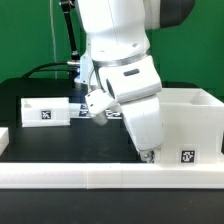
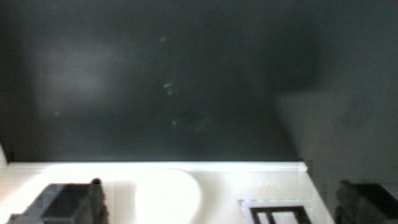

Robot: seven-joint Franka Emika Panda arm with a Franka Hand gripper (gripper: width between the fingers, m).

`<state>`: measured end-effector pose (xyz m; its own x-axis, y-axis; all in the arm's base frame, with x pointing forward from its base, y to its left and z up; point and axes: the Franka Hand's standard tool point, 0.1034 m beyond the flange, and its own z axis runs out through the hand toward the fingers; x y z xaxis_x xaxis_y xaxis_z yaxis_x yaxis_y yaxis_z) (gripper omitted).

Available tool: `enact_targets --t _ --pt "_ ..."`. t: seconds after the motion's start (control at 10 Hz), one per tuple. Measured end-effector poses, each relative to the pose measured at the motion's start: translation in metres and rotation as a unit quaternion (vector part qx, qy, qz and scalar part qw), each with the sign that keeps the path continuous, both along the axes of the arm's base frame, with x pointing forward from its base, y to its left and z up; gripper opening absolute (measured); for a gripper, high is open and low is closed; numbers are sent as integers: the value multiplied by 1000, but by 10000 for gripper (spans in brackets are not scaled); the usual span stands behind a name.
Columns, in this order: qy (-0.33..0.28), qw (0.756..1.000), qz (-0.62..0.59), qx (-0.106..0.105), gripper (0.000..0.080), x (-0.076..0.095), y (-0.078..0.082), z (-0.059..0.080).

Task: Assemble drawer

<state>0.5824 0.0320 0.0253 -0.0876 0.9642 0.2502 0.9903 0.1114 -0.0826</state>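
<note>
The drawer's large white cube-shaped casing [image 1: 190,118] stands at the exterior view's right, with a black-and-white tag [image 1: 186,156] low on its front. A shallow white tray [image 1: 44,112] with a tag lies at the left. A second white part [image 1: 97,104] shows partly behind the arm. My gripper [image 1: 148,152] hangs low at the casing's left front corner. In the wrist view my gripper [image 2: 217,205] is open, its dark fingers [image 2: 71,204] set wide apart. A white surface [image 2: 169,190] with a tag [image 2: 276,213] lies between them. I cannot tell whether the fingers touch it.
A long low white border bar [image 1: 110,178] runs along the front of the black table [image 1: 60,145], and another piece sits at the left edge [image 1: 4,138]. A black cable and stand [image 1: 70,55] rise behind the arm.
</note>
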Motion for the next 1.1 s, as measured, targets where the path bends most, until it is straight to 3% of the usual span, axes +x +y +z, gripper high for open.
enact_targets --t 0.4,0.7,1.1 --pt "7 1000 7 -7 649 3 -8 2" --pt "-1 1000 11 -11 649 1 -50 4" --pt "-72 996 -41 -39 649 -20 -94 27"
